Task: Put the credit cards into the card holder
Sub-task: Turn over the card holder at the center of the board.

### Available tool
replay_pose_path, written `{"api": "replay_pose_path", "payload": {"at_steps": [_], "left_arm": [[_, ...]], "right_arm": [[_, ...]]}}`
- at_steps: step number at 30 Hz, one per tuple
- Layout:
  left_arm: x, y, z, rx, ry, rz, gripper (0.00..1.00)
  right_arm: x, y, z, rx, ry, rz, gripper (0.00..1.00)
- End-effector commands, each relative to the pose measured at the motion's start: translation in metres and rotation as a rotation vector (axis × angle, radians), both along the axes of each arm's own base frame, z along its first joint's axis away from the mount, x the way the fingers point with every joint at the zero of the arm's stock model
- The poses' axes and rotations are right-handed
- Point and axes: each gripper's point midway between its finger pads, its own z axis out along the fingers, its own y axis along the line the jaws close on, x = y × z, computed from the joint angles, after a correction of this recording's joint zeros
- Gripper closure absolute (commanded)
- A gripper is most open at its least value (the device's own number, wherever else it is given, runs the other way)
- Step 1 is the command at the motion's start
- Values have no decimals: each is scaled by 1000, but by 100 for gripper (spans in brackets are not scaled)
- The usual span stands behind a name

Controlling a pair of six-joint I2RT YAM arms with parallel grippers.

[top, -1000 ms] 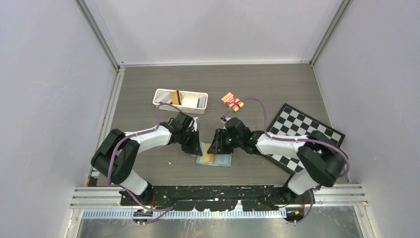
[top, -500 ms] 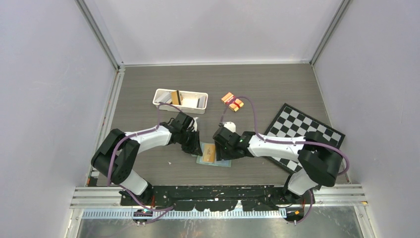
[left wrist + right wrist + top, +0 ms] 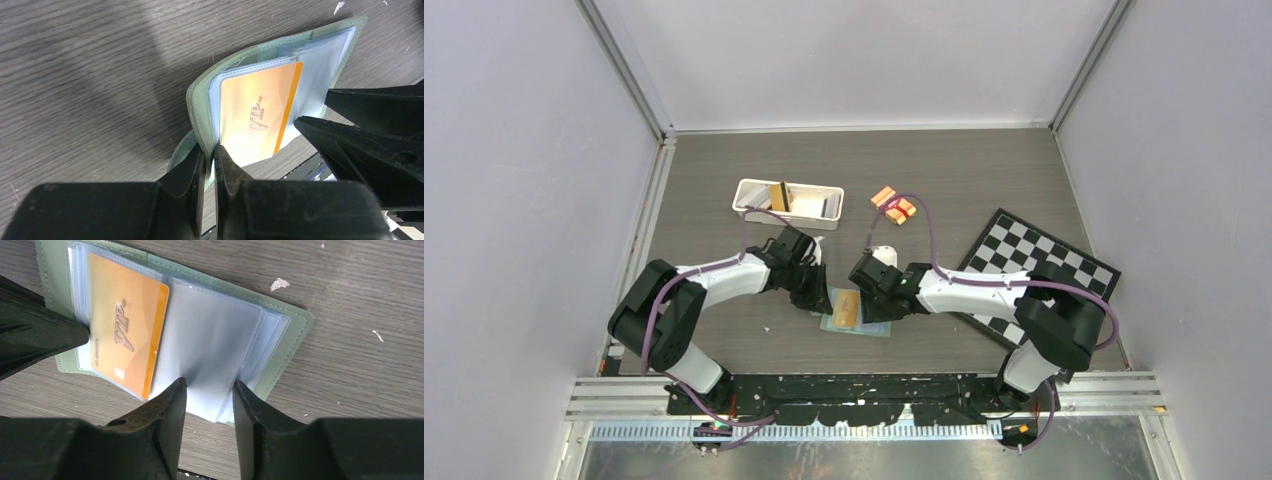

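Card holder lies open on the table, and the edge of its green cover is pinched between the fingers of the left gripper. These fingers are pressed almost together, with only the thin cover between them. Just beside this grip, a gold card with the letters VIP and an orange side strip sits at the first of the clear pockets; how deep it is inside I cannot tell. The right gripper is at the opposite side of the holder. Its fingers are spread apart, and the loose edge of the clear pockets lies in the gap between them. Whether they touch the plastic I cannot tell. From above, both grippers meet over the holder in the near middle of the table, the left arm reaching from the left and the right arm from the right. Farther back and to the left stands a long white tray, with a tan card upright on its edge inside. To the right of the tray, well apart from the holder, lies a small orange and red packet. A black and white checkered board lies at the right side of the table, partly under the right arm.
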Motion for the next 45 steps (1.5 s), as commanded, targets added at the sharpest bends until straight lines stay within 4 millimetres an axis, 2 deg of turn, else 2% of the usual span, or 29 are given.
{"api": "replay_pose_path", "payload": {"at_steps": [1, 8, 13, 17, 19, 23, 26, 28, 30, 37, 42, 45], "left_arm": [[-8, 9, -16, 42, 24, -13, 89], [-8, 9, -18, 44, 34, -19, 90], [-7, 11, -21, 57, 31, -15, 90], [-1, 20, -19, 112, -9, 5, 89], [2, 29, -18, 158, -32, 22, 87], [6, 38, -9, 184, -69, 54, 72], [7, 41, -4, 185, -81, 70, 61], [6, 43, -3, 187, -81, 72, 59], [6, 41, -2, 174, -78, 67, 59], [0, 27, -6, 106, -39, 38, 77], [0, 22, -7, 76, -30, 40, 79], [-1, 22, -7, 70, -28, 41, 79]], "right_arm": [[11, 26, 10, 89, -42, -2, 60], [12, 33, 13, 70, -59, 19, 71], [14, 34, 25, 82, -83, 14, 79], [18, 31, 37, 91, -110, -4, 89], [20, 25, 35, 61, -119, -15, 92], [21, 17, 37, 22, -130, -21, 94], [24, 26, 50, 74, -154, 1, 94], [24, 31, 57, 105, -159, 14, 94], [25, 37, 61, 130, -161, 29, 94], [21, 65, 64, 241, -135, 87, 92], [21, 79, 61, 279, -122, 112, 89], [23, 84, 59, 277, -124, 127, 82]]}}
